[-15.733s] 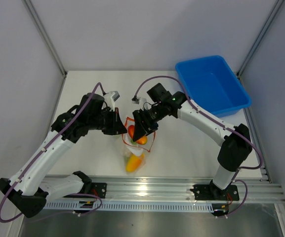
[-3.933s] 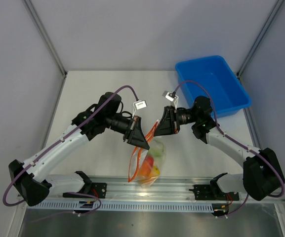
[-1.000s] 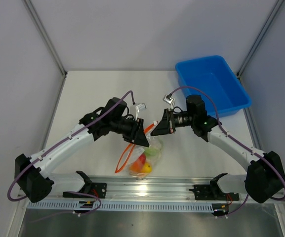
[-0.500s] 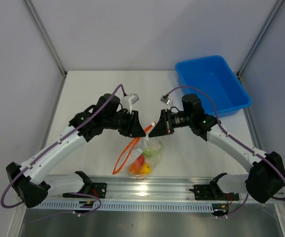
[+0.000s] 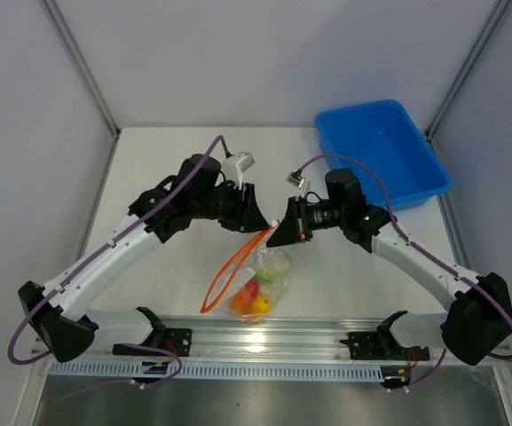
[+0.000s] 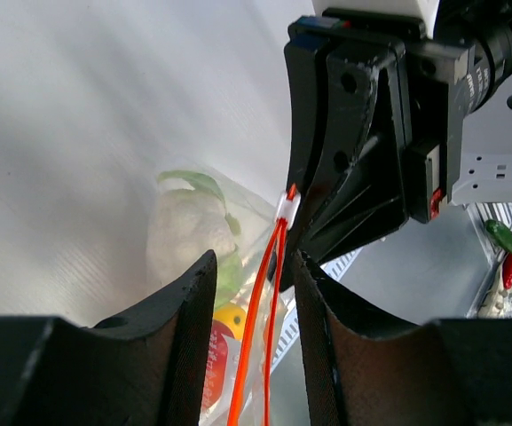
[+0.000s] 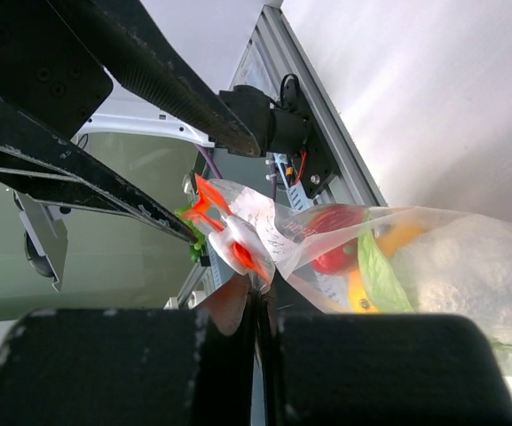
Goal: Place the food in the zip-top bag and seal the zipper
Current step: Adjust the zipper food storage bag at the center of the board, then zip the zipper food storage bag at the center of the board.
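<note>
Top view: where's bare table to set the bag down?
Bare: far side of the table, left of the blue bin; the patch between zip-top bag and right arm. Crowded: centre, where left gripper and right gripper meet above the bag.

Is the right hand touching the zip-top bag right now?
Touching. The right wrist view shows the right hand shut on the mouth corner of the zip-top bag.

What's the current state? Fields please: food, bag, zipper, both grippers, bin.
food: white-green, yellow and red pieces, all inside the bag
bag: clear, held by one top corner
zipper: two orange strips apart, not sealed
left gripper: open, one finger on each side of the zipper
right gripper: shut on the bag's top corner
bin: blue, far right, apart from the bag
</note>
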{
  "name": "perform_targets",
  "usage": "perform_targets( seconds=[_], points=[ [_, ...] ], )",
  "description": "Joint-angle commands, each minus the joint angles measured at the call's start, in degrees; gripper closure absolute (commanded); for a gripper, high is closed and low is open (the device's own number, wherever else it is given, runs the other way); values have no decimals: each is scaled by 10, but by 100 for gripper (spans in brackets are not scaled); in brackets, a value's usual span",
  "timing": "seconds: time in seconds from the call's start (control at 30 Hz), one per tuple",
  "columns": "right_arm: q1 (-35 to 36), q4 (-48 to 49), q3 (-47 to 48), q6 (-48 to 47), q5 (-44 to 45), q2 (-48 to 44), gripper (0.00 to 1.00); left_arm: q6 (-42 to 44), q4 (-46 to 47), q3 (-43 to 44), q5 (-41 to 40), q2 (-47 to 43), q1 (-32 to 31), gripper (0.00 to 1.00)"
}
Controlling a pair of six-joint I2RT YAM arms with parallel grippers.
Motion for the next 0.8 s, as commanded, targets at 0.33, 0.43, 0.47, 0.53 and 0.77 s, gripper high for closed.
perform_targets(
  seconds=[0.33,0.43,0.47,0.53,0.77],
  points=[
    [4,15,29,3,-13,3,100,9,13,66,8,47,1,62],
    [4,16,28,5,-15,3,100,8,17,67,18,54,1,64],
    [4,16,28,5,-15,3,100,9,18,67,21,55,1,64],
    [4,17,28,6,-16,2,100,6,21,66,24,58,1,65],
    [4,23,25,10,-19,5,100,0,30,64,44,66,1,72]
  ],
)
